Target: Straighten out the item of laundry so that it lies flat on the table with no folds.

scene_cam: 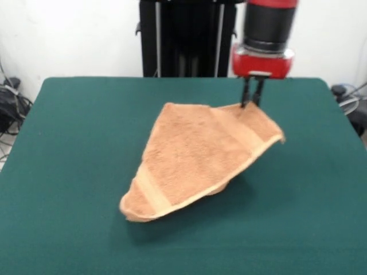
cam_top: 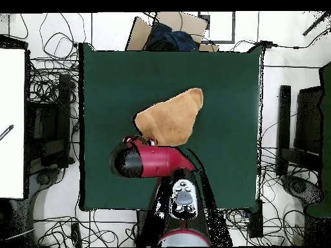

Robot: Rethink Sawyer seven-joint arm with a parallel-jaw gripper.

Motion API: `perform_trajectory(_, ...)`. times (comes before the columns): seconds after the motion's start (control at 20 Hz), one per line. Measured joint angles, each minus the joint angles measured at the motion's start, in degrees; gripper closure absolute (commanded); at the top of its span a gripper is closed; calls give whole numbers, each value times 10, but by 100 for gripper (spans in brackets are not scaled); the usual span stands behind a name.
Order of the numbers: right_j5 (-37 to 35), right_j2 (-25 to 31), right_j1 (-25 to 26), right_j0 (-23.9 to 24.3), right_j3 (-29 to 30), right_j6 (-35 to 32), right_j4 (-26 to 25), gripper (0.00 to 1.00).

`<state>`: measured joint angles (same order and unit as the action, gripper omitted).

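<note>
The orange-tan terry towel [scene_cam: 198, 157] is lifted at its far right corner and slopes down to its near left corner, which rests on the dark green table [scene_cam: 74, 149]. Two woven bands cross it near the high and low ends. My gripper [scene_cam: 251, 103] hangs from the red and black arm and is shut on the towel's raised corner. In the overhead view the towel [cam_top: 173, 116] is a folded, pointed shape near the table's [cam_top: 110, 90] middle, and the arm [cam_top: 149, 160] hides the gripper and the held corner.
The robot's black pedestal [scene_cam: 186, 37] stands behind the table's far edge. Cables and dark equipment [cam_top: 52, 123] lie on the floor around the table. A cardboard piece with dark cloth [cam_top: 169, 35] sits beyond one table edge.
</note>
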<state>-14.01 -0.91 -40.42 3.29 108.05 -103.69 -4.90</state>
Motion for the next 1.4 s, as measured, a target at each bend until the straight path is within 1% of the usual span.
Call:
perform_trajectory(0.15, 1, -5, 0, -37, 5, -5, 21, 100)
perform_trajectory(0.4, 9, -5, 3, -71, 14, -8, 45, 100)
perform_trajectory(0.8, 38, -15, 10, -77, 15, -8, 72, 100)
perform_trajectory(0.95, 40, -11, 4, -66, 20, -8, 75, 100)
perform_trajectory(1.1, 28, 8, -38, -12, 48, -8, 76, 100)
perform_trajectory(1.2, 16, 13, -59, 11, 60, -8, 77, 100)
perform_trajectory(1.25, -1, 20, -82, 36, 71, -8, 79, 100)
perform_trajectory(1.4, -36, 27, -122, 77, 88, -8, 83, 100)
